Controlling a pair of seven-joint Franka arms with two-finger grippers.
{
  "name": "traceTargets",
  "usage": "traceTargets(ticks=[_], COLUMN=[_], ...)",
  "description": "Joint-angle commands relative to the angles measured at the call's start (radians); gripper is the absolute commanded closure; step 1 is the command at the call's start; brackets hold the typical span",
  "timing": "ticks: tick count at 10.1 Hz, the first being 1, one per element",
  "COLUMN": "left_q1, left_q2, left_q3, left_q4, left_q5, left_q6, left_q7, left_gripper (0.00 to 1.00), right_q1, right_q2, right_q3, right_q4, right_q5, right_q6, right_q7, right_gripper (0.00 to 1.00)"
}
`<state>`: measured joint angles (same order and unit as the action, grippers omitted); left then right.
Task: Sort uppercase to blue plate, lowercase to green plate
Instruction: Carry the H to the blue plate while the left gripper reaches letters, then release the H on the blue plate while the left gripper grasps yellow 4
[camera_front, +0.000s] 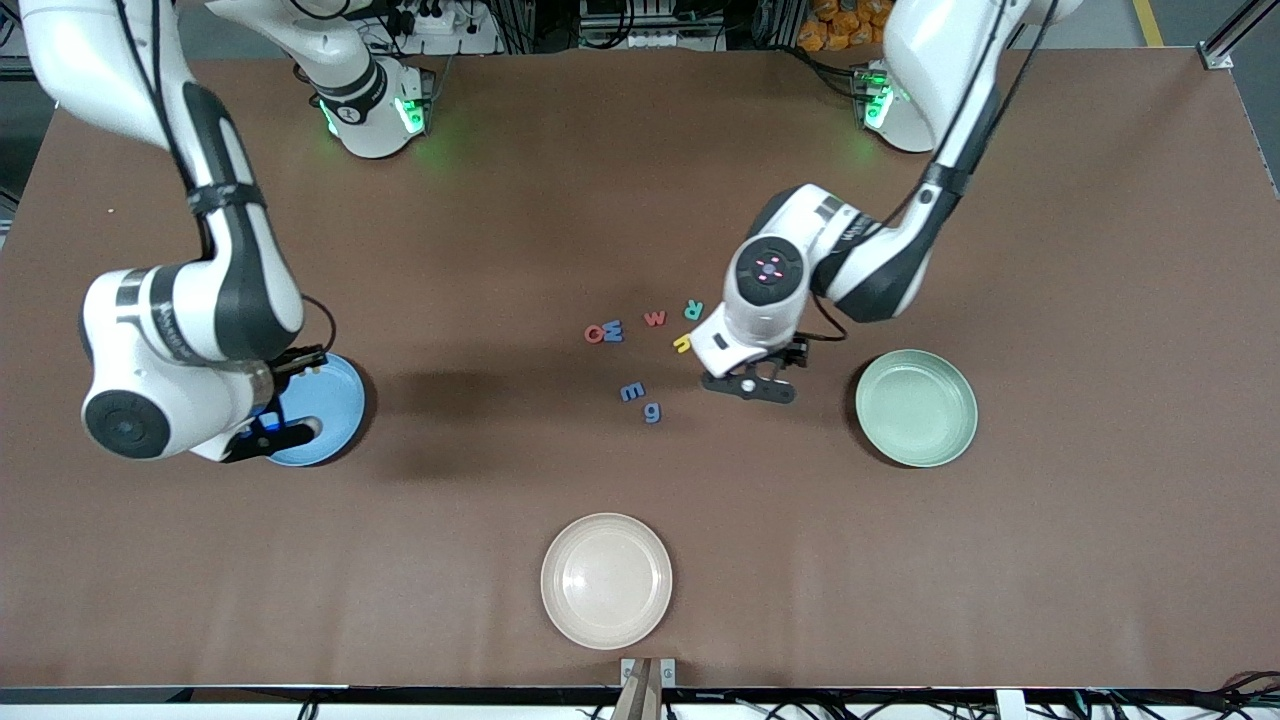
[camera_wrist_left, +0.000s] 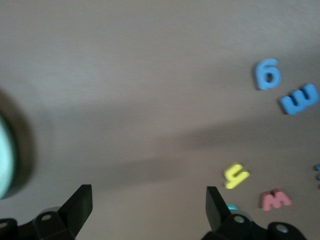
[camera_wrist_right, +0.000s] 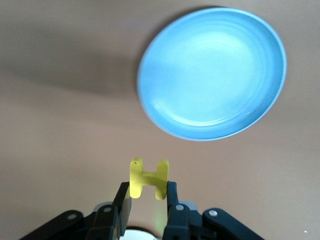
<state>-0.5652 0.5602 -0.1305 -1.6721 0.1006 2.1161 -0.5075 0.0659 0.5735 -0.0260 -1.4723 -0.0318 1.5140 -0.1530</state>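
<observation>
At the table's right-arm end: blue plate, bare in the part the right wrist view shows, lying under the right arm's wrist.
Green plate: toward the left arm's end of the table, nothing in it; a cream plate lies nearest the front camera and has no part in the sort.
Right gripper: fingers pinched on the outer sides of the yellow H, held upright in the air near the blue plate's rim (from the wrist it looks just short of the rim, though the angle makes this hard to judge).
Left gripper: fingers spread wide, nothing between them, low over bare table between the letters and the green plate.
Step in hand, as judged: carry the H over the plate's middle, lower it close to the surface, then part the fingers, so that the light foam does not bounce out.
Letters in mid-table: red Q touching blue W; red w; teal R; yellow h; blue m and blue g nearer the camera.
</observation>
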Motion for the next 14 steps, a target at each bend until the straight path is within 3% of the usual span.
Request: traceTargets(ticks=[1, 2, 3, 4, 5, 6, 9, 14], left_q1=[-0.091, -0.097, -0.098, -0.099, -0.099, -0.096, -0.099, -0.114], left_q2=[0.085, 0.113, 0.133, 0.15, 0.155, 0.155, 0.181, 0.188], left_q3=[0.009, 0.009, 0.008, 0.008, 0.009, 0.009, 0.009, 0.008], left_q4=[0.023, 0.023, 0.023, 0.023, 0.017, 0.015, 0.012, 0.011], left_q5=[0.014, 0.017, 0.014, 0.016, 0.021, 0.022, 0.022, 0.022], left_q6=[0.079, 0.116, 0.155, 0.194, 0.217, 0.217, 0.219, 0.219], left_q7=[-0.115, -0.132, -0.135, -0.173, -0.204, -0.204, -0.209, -0.209], left_gripper=[0.0, 0.0, 0.0, 0.0, 0.0, 0.0, 0.0, 0.0], right_q1=[-0.073, -0.101, -0.107, -0.109, -0.103, -0.103, -0.08, -0.089], right_q2=[0.077, 0.098, 0.103, 0.105, 0.105, 0.103, 0.047, -0.196], right_q3=[0.015, 0.017, 0.017, 0.015, 0.015, 0.015, 0.018, 0.017], right_q4=[0.001, 0.001, 0.001, 0.001, 0.001, 0.003, 0.038, 0.106], right_q5=[-0.013, -0.011, -0.011, -0.011, -0.011, -0.011, -0.025, -0.019], right_q6=[0.066, 0.084, 0.086, 0.087, 0.092, 0.091, 0.066, -0.011], right_q7=[-0.006, -0.011, -0.034, -0.037, -0.037, -0.037, -0.033, -0.023], right_gripper=[1.0, 0.95, 0.71, 0.64, 0.41, 0.0, 0.0, 0.0])
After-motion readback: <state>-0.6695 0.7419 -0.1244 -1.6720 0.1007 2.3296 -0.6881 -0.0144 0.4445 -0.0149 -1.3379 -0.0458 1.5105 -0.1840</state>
